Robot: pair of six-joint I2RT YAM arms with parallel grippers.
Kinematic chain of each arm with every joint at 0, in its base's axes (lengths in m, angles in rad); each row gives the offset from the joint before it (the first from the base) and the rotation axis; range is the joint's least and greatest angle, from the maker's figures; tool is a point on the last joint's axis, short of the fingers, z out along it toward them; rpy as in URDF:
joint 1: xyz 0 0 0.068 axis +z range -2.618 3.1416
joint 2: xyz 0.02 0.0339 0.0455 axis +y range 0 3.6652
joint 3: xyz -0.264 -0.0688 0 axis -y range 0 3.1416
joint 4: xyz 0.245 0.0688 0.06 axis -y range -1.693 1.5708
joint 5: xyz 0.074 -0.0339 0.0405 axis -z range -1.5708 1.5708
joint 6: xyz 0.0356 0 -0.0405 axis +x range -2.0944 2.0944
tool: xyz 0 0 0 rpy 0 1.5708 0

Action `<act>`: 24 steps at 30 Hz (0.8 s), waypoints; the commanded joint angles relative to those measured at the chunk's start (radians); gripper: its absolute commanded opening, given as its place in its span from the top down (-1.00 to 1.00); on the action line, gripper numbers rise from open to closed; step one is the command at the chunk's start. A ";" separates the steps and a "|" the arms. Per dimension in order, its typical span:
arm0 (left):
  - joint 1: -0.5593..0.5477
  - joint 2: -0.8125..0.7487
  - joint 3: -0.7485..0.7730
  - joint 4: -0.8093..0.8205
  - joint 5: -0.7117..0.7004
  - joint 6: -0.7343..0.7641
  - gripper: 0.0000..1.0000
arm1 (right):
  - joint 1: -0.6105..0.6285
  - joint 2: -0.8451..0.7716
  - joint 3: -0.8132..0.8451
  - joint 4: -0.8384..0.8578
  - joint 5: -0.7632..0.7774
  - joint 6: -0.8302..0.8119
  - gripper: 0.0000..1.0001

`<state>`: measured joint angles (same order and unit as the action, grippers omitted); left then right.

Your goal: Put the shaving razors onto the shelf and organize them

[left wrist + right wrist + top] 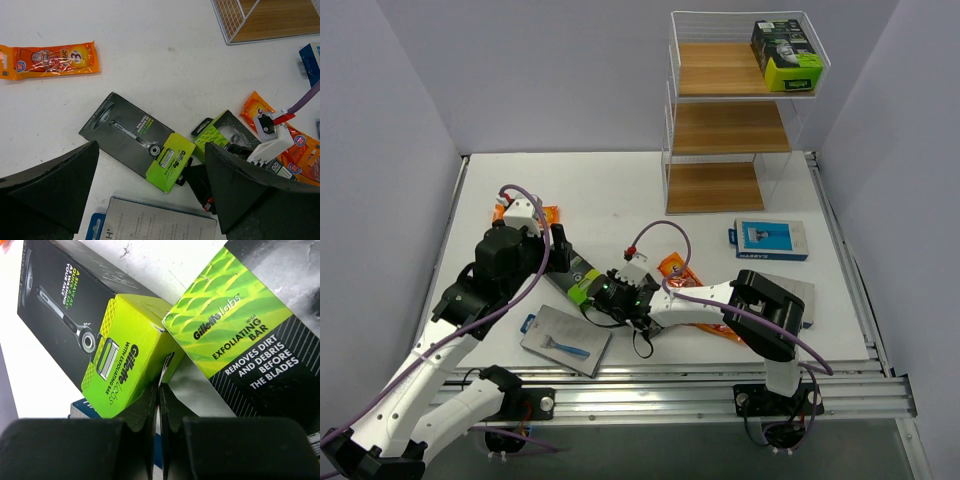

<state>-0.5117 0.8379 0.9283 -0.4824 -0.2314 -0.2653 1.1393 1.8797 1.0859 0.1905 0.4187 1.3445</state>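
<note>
Razor box (135, 142) is flat, rectangular, black-and-lime cardboard.

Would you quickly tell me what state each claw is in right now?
Left claw: open wide, holding nothing.
Right claw: closed, fingertips pressed together, a razor box's thin black hang tab between them.

Three black-and-lime-green razor boxes (786, 52), three flat blue-and-grey razor cards (770, 240) and at least two glossy orange packets (50, 60), a possible third being too hidden under an arm to tell, share the scene with one three-tier shelf (730, 128) and two robot arms (505, 262).
</note>
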 commanded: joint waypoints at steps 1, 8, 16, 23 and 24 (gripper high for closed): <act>-0.007 -0.008 0.010 0.021 -0.016 0.015 -0.91 | -0.006 -0.028 0.040 -0.002 0.045 -0.018 1.00; -0.007 -0.025 0.009 0.024 -0.028 0.020 -0.91 | -0.047 -0.111 0.088 0.006 -0.015 -0.125 1.00; -0.007 -0.036 0.009 0.022 -0.048 0.028 -0.91 | -0.108 -0.178 0.274 -0.117 -0.133 -0.330 1.00; -0.007 -0.037 0.009 0.021 -0.052 0.031 -0.91 | -0.162 -0.202 0.377 -0.221 -0.224 -0.441 1.00; -0.007 -0.037 0.007 0.021 -0.052 0.031 -0.91 | -0.167 -0.206 0.393 -0.233 -0.238 -0.453 1.00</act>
<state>-0.5152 0.8139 0.9283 -0.4824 -0.2668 -0.2497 0.9874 1.7279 1.4040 0.0212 0.2199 0.9745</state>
